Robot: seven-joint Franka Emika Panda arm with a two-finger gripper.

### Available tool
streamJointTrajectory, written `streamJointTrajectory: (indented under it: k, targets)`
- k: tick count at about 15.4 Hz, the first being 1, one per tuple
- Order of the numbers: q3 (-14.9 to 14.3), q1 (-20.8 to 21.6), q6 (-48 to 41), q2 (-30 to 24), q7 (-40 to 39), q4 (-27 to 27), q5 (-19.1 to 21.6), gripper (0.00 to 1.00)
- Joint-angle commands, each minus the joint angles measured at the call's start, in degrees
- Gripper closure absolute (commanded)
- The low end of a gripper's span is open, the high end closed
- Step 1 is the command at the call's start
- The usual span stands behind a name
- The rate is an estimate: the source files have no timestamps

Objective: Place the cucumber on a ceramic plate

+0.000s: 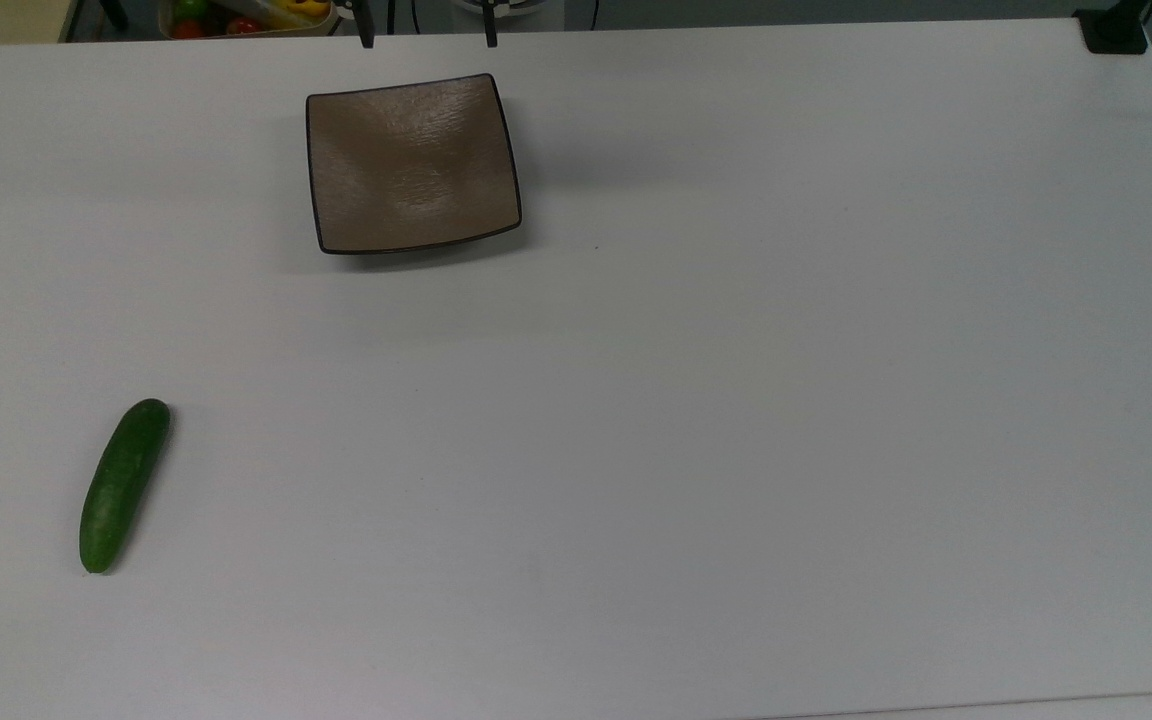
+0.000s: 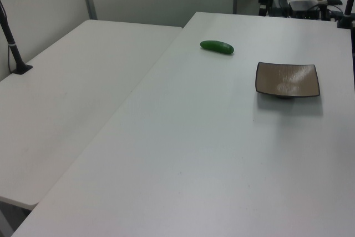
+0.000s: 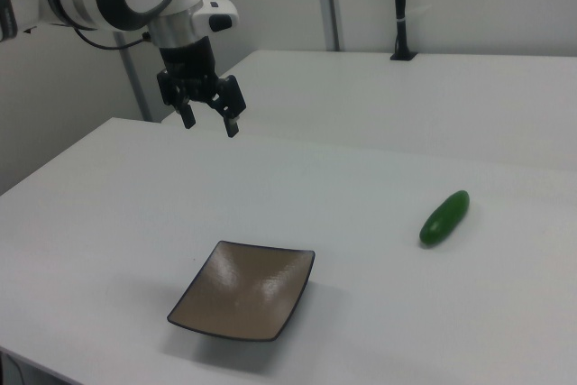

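Observation:
The dark green cucumber [image 1: 124, 487] lies flat on the white table, near the top view's lower left; it also shows as cucumber [image 2: 217, 47] and cucumber [image 3: 444, 218]. The square brown ceramic plate [image 1: 412, 163] with a dark rim stands bare far from it, seen again as plate [image 2: 287, 79] and plate [image 3: 243, 288]. My gripper [image 3: 210, 123] hangs open in the air with nothing between its fingers. In the right view it is beyond the plate, up and to the left, and far from the cucumber.
A tub of coloured vegetables [image 1: 246, 15] sits past the table's far edge in the top view. A black stand base [image 1: 1114, 30] occupies the far right corner. A second white table [image 2: 72, 81] adjoins on the left view's left, with a black pole [image 3: 398, 6] on it.

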Motion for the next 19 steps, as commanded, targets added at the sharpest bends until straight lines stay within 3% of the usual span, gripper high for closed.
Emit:
streamJointTrajectory:
  k: [1, 13, 16, 19]
  targets:
    - [-1.0, 1.5, 1.3, -0.7, 0.8, -2.0, -0.5, 0.0]
    - [-0.7, 1.7, 1.1, 0.5, 0.0, -2.0, -0.1, 0.0]
    - [-0.6, 1.3, 1.3, 1.0, -3.4, -2.0, -0.1, 0.0]
    - [-0.6, -2.0, 1.7, 2.9, -9.2, -1.5, -0.2, 0.0]
